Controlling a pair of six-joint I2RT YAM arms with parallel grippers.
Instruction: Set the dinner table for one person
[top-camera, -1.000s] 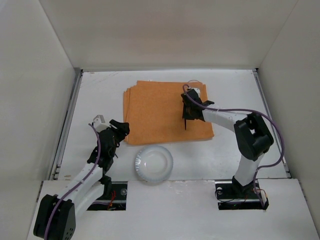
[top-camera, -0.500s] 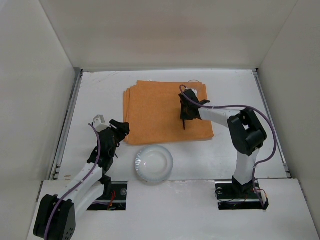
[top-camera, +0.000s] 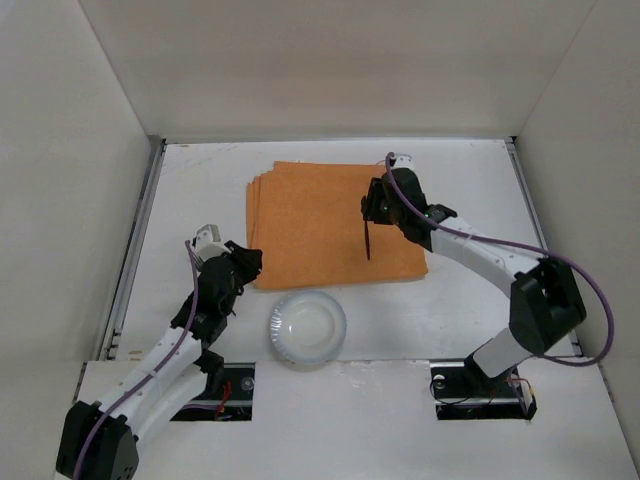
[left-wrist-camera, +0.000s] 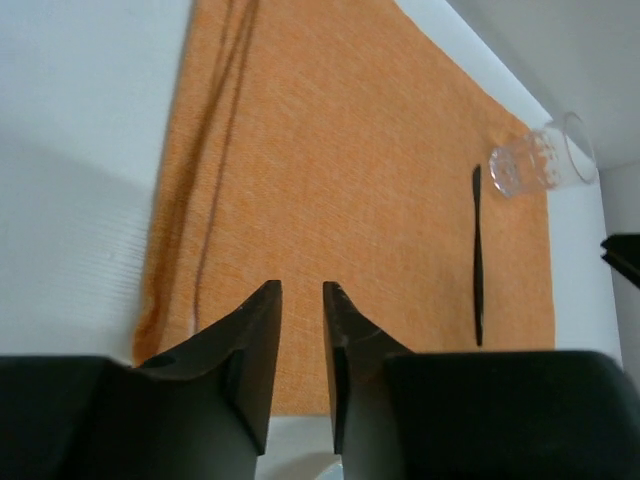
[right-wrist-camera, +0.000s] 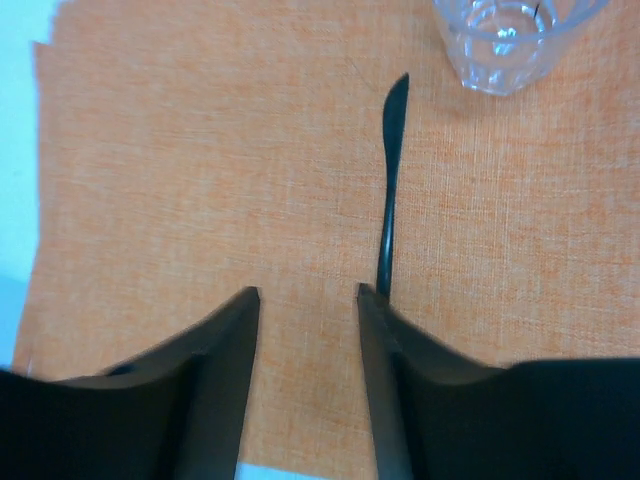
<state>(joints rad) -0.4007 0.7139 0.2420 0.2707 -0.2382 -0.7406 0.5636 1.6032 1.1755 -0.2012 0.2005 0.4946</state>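
1. The large, flat, matte white surface (top-camera: 195, 190), the dinner table with thin metal rails (top-camera: 133, 255) along its sides, is being seen spreading from the arm bases to the far wall, under everything else.
2. A round translucent dish (top-camera: 307, 329) is being carried by the surface close to the near edge, between the two arms and just beside the near edge of the mat.
3. The left pincer (left-wrist-camera: 301, 289) is being held over the near left corner of the mat. Its fingers are being kept only a narrow gap apart, and nothing is being gripped between them.
4. A rectangular orange cloth mat (top-camera: 310, 225) is being borne flat by the middle of the surface, with folds being shown along its left edge.
5. A slender black knife (right-wrist-camera: 390, 190) is being supported by the right part of the mat, lying lengthwise from near to far.
6. The right pincer (right-wrist-camera: 307, 292) is being held above the mat with its fingers moderately wide and empty. The knife's near end is being seen just beside the right finger.
7. A clear glass tumbler (right-wrist-camera: 505, 30) is being carried by the far right part of the mat, just beyond the knife's far tip.
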